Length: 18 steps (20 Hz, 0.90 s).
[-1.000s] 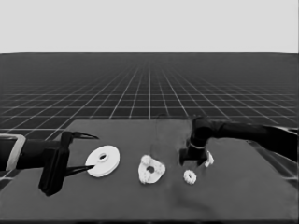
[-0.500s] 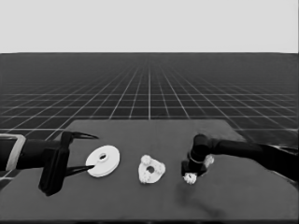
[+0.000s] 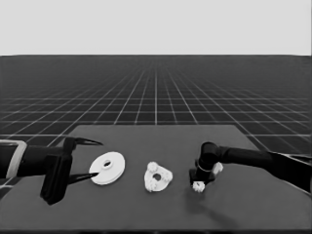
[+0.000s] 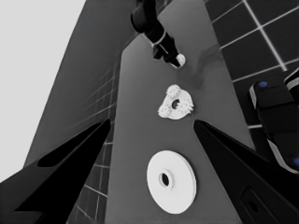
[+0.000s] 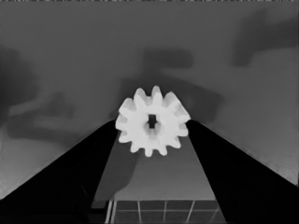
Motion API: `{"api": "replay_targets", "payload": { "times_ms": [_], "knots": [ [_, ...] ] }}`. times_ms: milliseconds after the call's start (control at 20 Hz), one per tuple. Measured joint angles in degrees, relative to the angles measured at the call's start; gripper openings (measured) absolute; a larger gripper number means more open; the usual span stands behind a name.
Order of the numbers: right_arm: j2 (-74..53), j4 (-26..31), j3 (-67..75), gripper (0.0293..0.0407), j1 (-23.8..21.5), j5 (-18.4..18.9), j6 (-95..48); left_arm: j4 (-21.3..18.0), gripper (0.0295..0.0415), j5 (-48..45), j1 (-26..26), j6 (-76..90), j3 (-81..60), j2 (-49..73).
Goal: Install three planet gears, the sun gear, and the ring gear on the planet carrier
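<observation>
The right gripper (image 3: 199, 184) is down at the table's right half, its two long black fingers closed against the sides of a small white toothed sun gear (image 5: 152, 121); in the right wrist view the fingertips touch the gear's teeth on both flanks, with the gear's face and its small central hole turned toward the camera. In the head view this gear (image 3: 198, 186) sits low at the fingertips, close to the dark table (image 3: 146, 209); whether it rests on the surface cannot be told. At about nine o'clock from it, near but apart, lies the smaller round white part, the planet carrier (image 3: 158, 178), with small toothed gears already seated on it around its dark central hole. Farther toward nine o'clock lies the larger round white disc, the ring gear (image 3: 107, 168), flat on the table. The left gripper (image 3: 87, 161) waits at the table's left end, fingers spread wide and holding nothing, one tip overlapping the ring gear's edge in the head view.
</observation>
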<state>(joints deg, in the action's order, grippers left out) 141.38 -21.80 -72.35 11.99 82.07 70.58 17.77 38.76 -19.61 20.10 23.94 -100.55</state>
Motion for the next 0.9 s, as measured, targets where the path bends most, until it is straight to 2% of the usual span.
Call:
{"api": "replay_targets", "payload": {
  "times_ms": [300,350,450,600,800,900],
  "knots": [
    [0.0,0.0,0.0,0.031,0.0,0.0,0.0,0.0,0.0385,0.0,0.0,0.0,0.0,0.0],
    [-1.5,4.2,4.1,0.031,-4.1,2.5,1.9,0.0,0.0385,0.0,0.0,0.0,0.0,0.0],
    [-2.4,9.0,6.7,0.031,-9.8,4.4,3.1,0.0,0.0385,0.0,0.0,0.0,0.0,0.0],
    [-2.5,11.1,7.2,0.031,-12.1,5.0,3.4,0.0,0.0385,0.0,0.0,0.0,0.0,0.0],
    [-2.6,11.7,7.2,0.031,-12.6,5.1,3.4,0.0,0.0385,0.0,0.0,0.0,0.0,0.0],
    [18.2,12.0,-5.2,0.031,-13.3,7.0,13.4,0.0,0.0385,0.0,0.0,0.0,0.0,0.0]
  ]
}}
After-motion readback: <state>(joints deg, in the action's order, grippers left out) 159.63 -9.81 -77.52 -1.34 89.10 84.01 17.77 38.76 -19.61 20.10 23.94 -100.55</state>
